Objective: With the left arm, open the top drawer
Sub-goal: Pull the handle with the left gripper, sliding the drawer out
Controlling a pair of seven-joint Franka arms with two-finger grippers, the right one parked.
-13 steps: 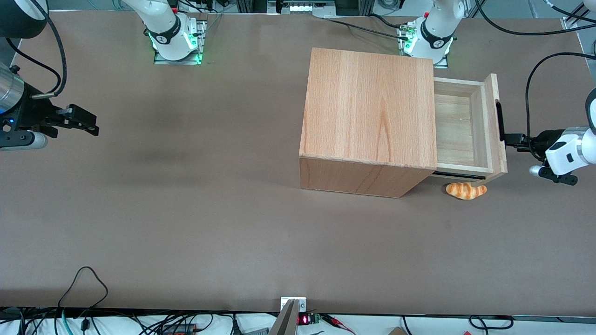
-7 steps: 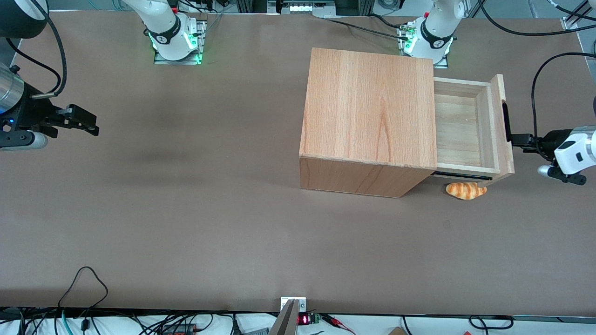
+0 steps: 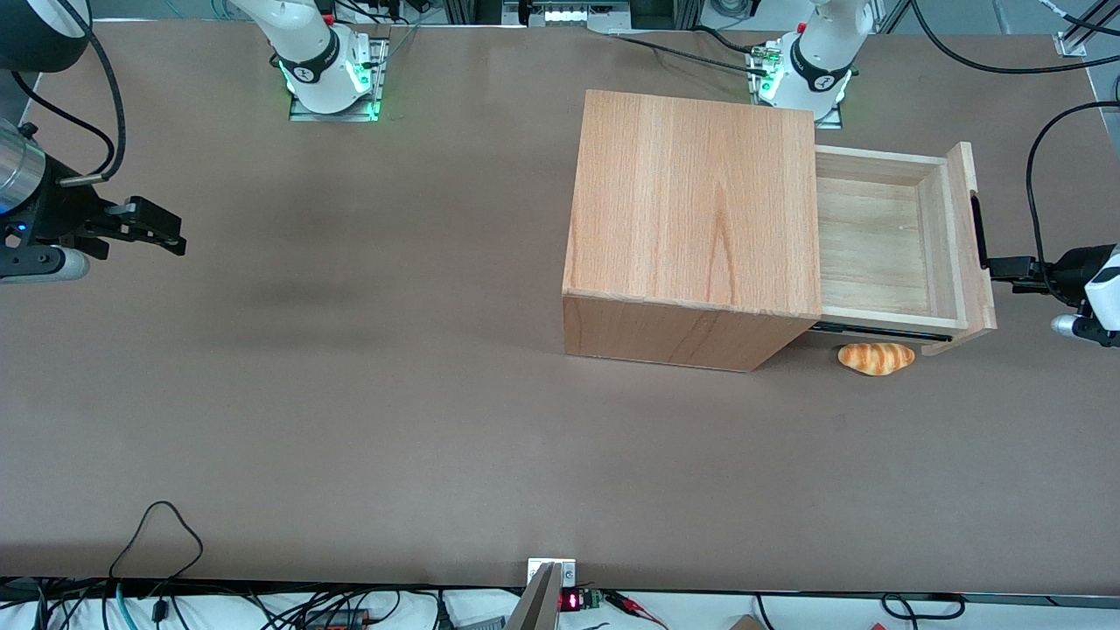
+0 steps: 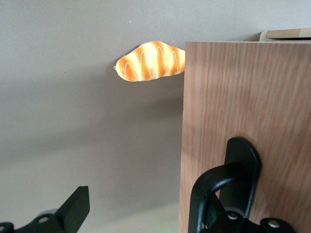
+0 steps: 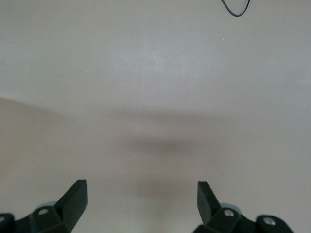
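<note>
The top drawer (image 3: 884, 254) stands pulled well out of the cabinet (image 3: 691, 227), its tray bare. The left arm's gripper (image 3: 993, 262) is spread open, one finger (image 4: 221, 191) hooked in the handle (image 3: 977, 232). A bread roll (image 3: 876, 358) lies beneath the drawer.

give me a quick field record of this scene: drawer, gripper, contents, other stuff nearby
top drawer: pulled well out of the cabinet, toward the working arm's end of the table
drawer contents: none visible
handle: black, on the front panel
gripper: open, at the drawer front, one finger hooked in the handle
bread roll: on the table, beside the cabinet, below the drawer's rail
</note>
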